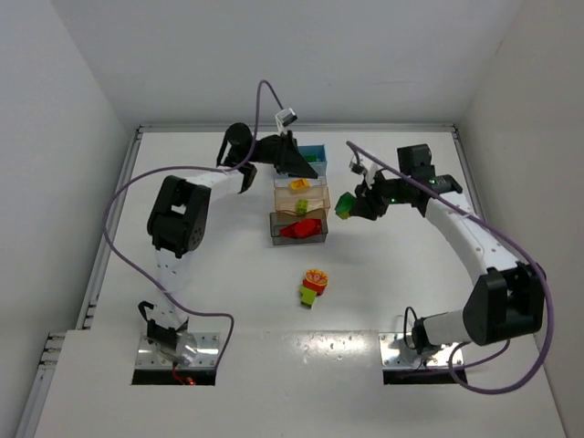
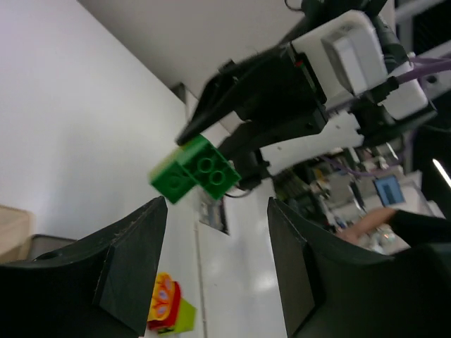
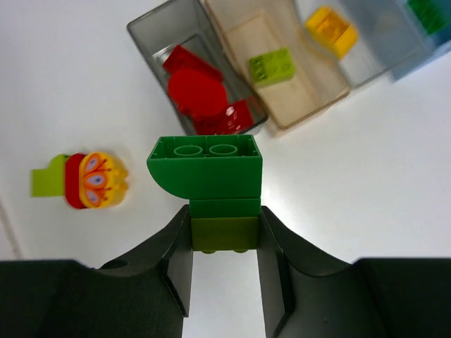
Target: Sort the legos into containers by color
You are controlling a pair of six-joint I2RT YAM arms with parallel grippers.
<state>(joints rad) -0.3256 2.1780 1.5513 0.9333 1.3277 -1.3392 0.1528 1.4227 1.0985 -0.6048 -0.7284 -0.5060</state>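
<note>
Now, right fingers (image 3: 176, 271) pinching green lego stack (image 3: 204, 172), long axis straight outward, left fingers (image 2: 130, 264) spread

Left arm extended forward, elbow raised, left gripper (image 1: 304, 167) with jaws parted and nothing between them, right arm arched forward, right gripper (image 3: 225, 238) pinching a green lego stack (image 3: 205, 168) between its fingertips
</note>
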